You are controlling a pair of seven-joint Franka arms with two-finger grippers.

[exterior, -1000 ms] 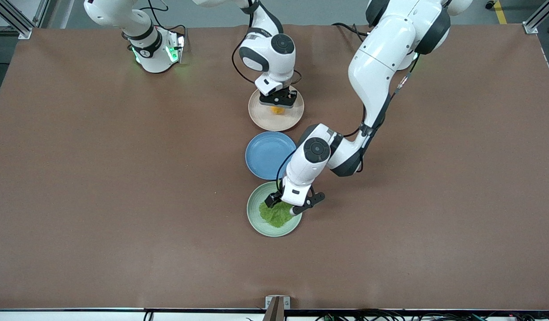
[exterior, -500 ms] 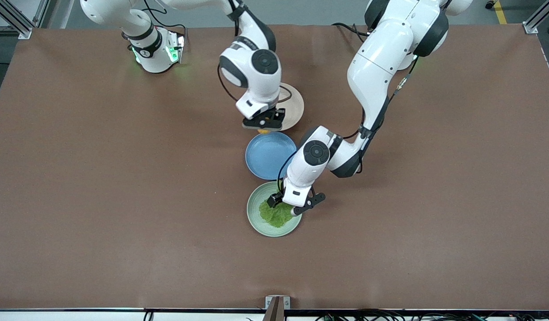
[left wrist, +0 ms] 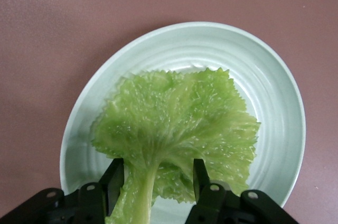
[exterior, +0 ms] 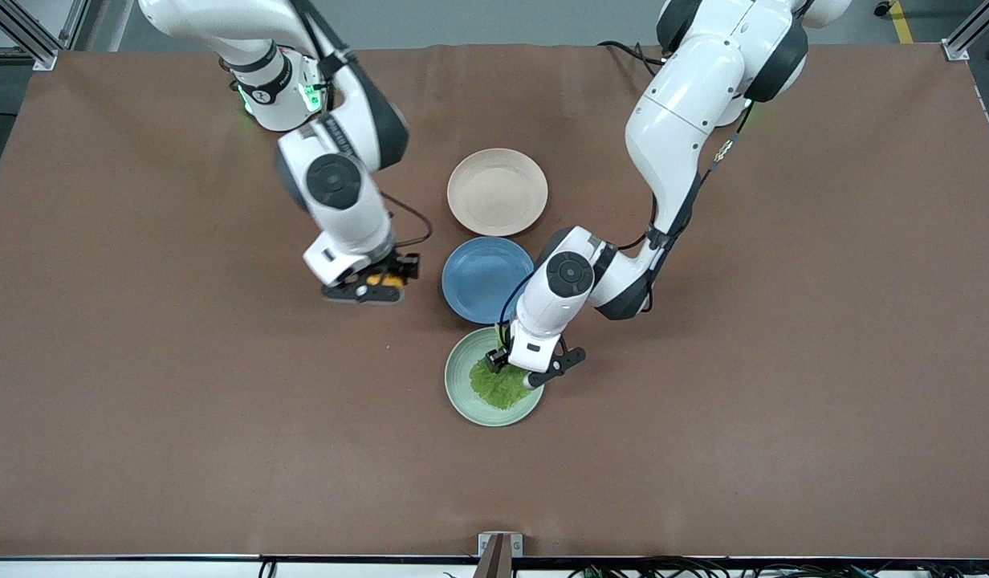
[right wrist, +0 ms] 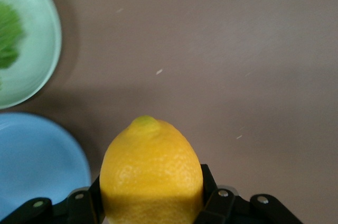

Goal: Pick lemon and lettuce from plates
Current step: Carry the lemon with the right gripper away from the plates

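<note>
— Left gripper: fingers apart, astride the lettuce stem on mint plate, six o'clock of blue plate.
— Pinch rib squarely, then lift straight. Right gripper: clamped on lemon, over table, nine o'clock of blue plate.

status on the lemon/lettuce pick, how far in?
Roughly halfway. Done: the lemon is off the beige plate, which sits bare; the right hand is shut on it over the table beside the blue plate. In hand: the left hand is down on the green plate, fingers either side of the lettuce stem, not clamped. Left: grip and lift the lettuce.
</note>
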